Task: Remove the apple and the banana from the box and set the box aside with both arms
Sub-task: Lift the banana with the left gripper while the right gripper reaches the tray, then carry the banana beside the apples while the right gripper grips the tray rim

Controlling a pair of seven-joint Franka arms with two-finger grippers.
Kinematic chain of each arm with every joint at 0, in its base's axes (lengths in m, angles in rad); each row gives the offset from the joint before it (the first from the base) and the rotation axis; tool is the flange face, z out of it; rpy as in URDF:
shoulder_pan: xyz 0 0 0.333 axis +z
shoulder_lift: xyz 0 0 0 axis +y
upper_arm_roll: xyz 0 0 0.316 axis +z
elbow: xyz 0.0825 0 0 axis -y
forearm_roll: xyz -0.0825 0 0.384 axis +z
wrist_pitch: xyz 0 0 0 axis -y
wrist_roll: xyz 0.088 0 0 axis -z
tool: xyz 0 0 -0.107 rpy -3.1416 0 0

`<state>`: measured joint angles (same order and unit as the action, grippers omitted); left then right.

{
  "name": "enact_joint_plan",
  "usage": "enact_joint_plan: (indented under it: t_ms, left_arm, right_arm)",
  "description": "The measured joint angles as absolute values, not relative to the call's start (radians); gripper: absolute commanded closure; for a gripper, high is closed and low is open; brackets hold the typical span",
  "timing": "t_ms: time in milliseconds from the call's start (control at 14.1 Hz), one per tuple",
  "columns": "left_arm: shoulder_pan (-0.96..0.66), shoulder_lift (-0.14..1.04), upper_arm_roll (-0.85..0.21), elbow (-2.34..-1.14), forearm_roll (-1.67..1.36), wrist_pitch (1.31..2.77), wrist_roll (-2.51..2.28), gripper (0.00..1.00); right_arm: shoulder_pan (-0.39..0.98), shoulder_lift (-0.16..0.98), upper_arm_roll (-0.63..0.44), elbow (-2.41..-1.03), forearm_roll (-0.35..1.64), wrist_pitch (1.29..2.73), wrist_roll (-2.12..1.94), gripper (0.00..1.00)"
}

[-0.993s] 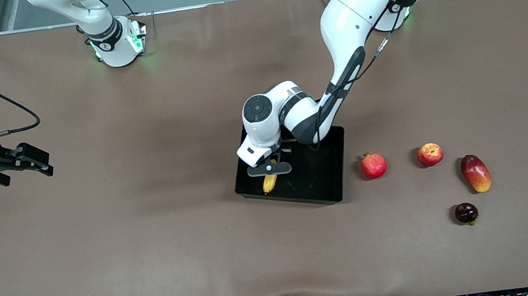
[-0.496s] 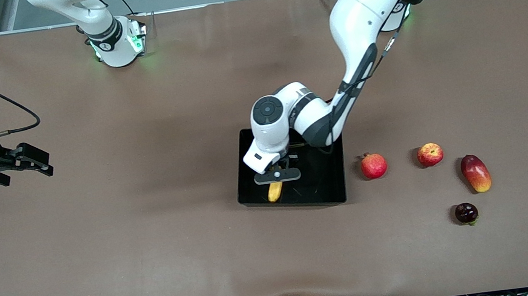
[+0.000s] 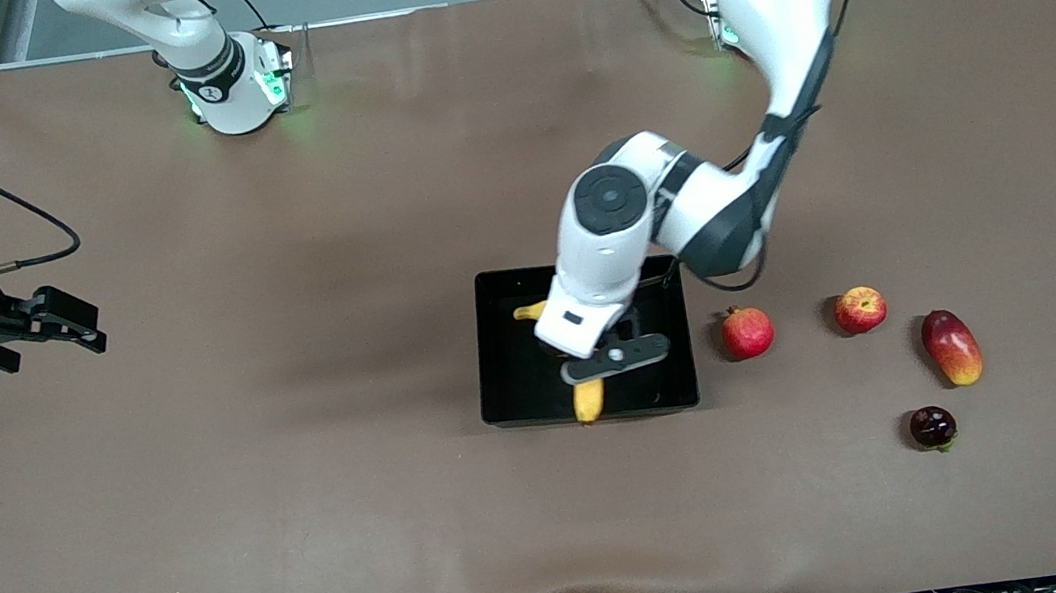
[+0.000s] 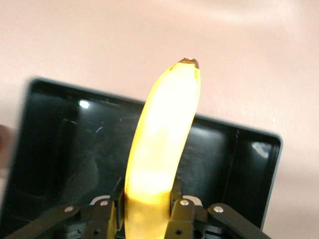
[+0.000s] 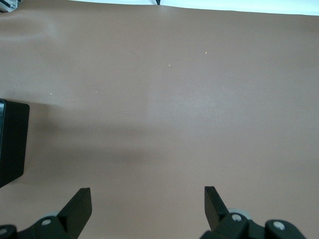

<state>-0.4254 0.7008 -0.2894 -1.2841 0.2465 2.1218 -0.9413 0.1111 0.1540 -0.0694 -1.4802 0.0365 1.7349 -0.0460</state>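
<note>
Banana (image 3: 589, 398) now hangs clenched in my left fingers (image 4: 180, 211), lifted clear above the box (image 3: 512, 409) it lay in a second ago. Apple (image 3: 860, 309) already sits on the counter (image 3: 307, 465). My right fingers (image 5: 212, 201) wait released.

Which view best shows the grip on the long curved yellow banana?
The left wrist view: the left pincer clamps the long curved yellow banana above the glossy black plastic tray. The front view shows only its ends; the right wrist view misses it.

the banana (image 3: 588, 400) hangs over the box (image 3: 518, 378) (apple (image 3: 860, 309) well apart).
</note>
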Motion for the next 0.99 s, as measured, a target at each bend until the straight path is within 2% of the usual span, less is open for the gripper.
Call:
enact_joint_plan:
  t_ms: [213, 567, 993]
  left_arm:
    - [-0.360, 0.652, -0.285, -1.292, 0.246, 2.029, -0.916, 1.00]
    - [-0.184, 0.644, -0.286, -1.344, 0.243, 1.998, -0.664, 1.00]
    - [-0.020, 0.647, -0.283, -1.419, 0.242, 1.951, -0.379, 1.00]
  right_arm:
    - [0.115, 0.158, -0.065, -1.481, 0.038, 1.735, -0.046, 0.00]
    - [0.208, 0.227, -0.055, -1.485, 0.040, 1.747, -0.046, 0.00]
    - [0.370, 0.378, -0.052, -1.488, 0.040, 1.896, -0.043, 0.00]
